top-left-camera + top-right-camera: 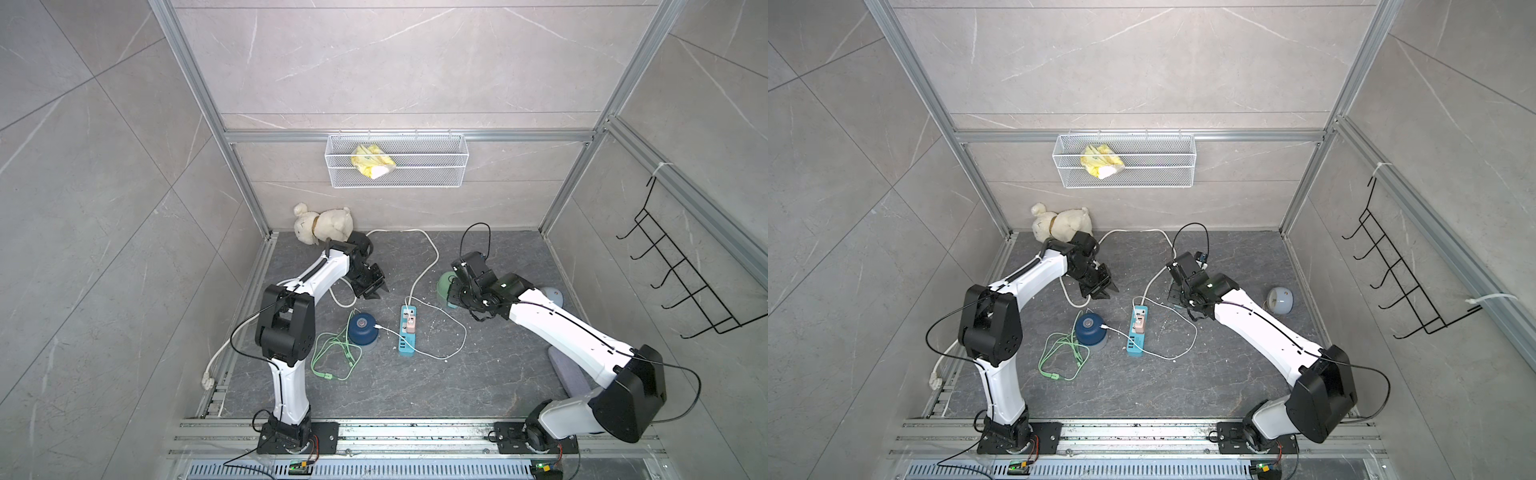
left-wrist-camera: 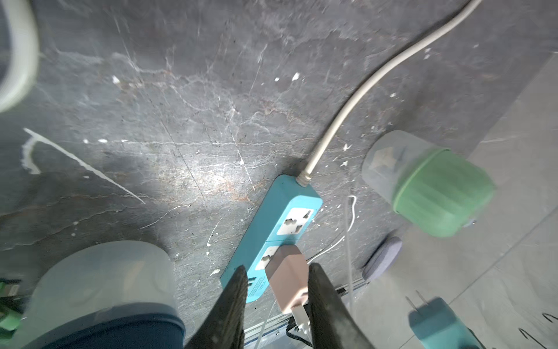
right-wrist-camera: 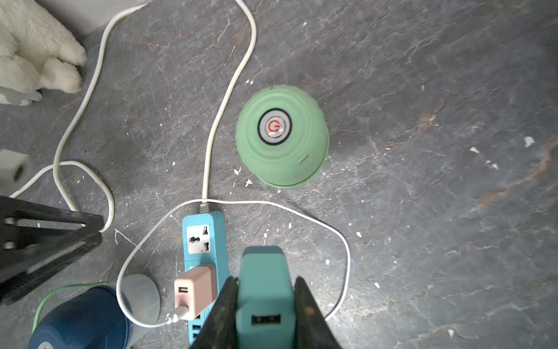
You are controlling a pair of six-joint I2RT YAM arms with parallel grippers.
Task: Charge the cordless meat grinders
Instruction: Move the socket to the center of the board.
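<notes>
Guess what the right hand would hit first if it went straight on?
Probably the dark floor beside the blue power strip; the teal charger it holds would touch first. Depth is unclear.

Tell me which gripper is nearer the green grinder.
Right. The right gripper, shut on a teal charger, hovers just short of the green grinder, beside the power strip. The left gripper is across the strip, farther off, by the navy grinder.

Both top views look down from high; both close wrist views share the power strip [image 2: 271, 208].
</notes>
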